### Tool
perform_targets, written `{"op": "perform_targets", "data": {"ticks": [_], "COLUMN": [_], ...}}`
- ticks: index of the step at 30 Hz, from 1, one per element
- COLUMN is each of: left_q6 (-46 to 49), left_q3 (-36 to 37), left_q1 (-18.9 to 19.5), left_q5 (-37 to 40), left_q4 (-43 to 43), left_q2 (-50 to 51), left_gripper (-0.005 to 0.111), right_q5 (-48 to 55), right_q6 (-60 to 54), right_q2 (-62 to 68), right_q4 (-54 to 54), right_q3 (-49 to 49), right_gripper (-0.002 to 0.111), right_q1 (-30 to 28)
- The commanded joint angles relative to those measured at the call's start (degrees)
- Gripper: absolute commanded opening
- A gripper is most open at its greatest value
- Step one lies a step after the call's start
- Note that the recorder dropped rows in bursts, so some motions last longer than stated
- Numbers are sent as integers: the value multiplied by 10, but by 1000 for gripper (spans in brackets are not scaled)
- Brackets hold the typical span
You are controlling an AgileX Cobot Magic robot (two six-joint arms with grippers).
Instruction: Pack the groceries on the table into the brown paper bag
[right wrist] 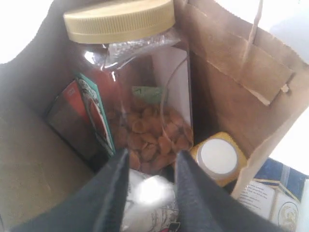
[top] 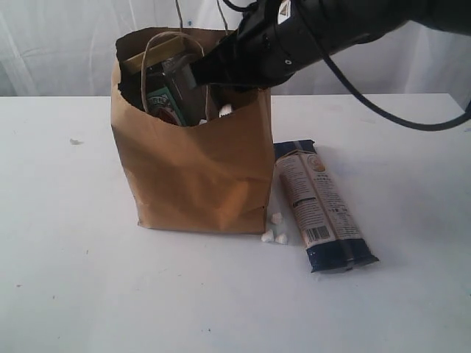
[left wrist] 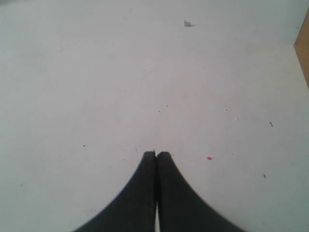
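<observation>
Inside the mouth of the brown paper bag (top: 199, 176), which stands upright mid-worktop, the right hand (right wrist: 152, 155) reaches in from the right. Its two fingers are parted about a quarter of the way and grip nothing that I can make out. The lower end of the gold-lidded clear jar (right wrist: 145, 96) lies just at their tips, apparently leaning against the bag's wall. Beside the jar sits the yellow white-capped bottle (right wrist: 217, 158), cap upward, and on its other side is something with a red and green label that I cannot identify.

The left hand (left wrist: 156, 154) is closed and empty, hovering over bare worktop (top: 73, 279) to the left of the bag.

One item is plainly not yet packed: the long dark-blue noodle packet (top: 320, 206). It lies flat on the worktop just right of the bag, running from far to near, with a few small white crumbs (top: 274, 234) between its near half and the bag's corner.

The packet is probably light, with a slick film wrapper and brittle contents that would snap if bent or squeezed hard. Grasping it across its narrow width near the middle looks best, so neither end droops. It should then be tipped on end to slide down beside the jar. The bag is soft paper and already fairly full, so a push against its rim could crumple or tip it.
</observation>
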Motion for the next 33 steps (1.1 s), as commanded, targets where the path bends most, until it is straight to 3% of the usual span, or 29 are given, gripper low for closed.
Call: {"op": "perform_targets", "data": {"ticks": [1, 11, 15, 21, 28, 33], "left_q6": [0, 0, 0, 0, 0, 0], "left_q3": [3, 3, 3, 3, 3, 3], "left_q1": [-1, -1, -1, -1, -1, -1], "left_q5": [-3, -3, -3, -3, -3, -2], "left_q4": [-2, -2, -2, -2, -2, -2], "left_q2": [-3, -3, -3, -3, -3, -3], "left_gripper": [0, 0, 0, 0, 0, 0], "right_q5": [-4, 50, 78, 94, 88, 51], "right_q6": [-4, -4, -4, 55, 171, 175], "right_q2": [-1, -68, -124, -193, -192, -114], "right_q4": [0, 0, -39, -193, -378, -342], "right_q3": [-2, -2, -2, 39, 176, 262], "right_gripper": [40, 37, 24, 0, 0, 0], "right_q1": [-4, -4, -4, -4, -20, -102]}}
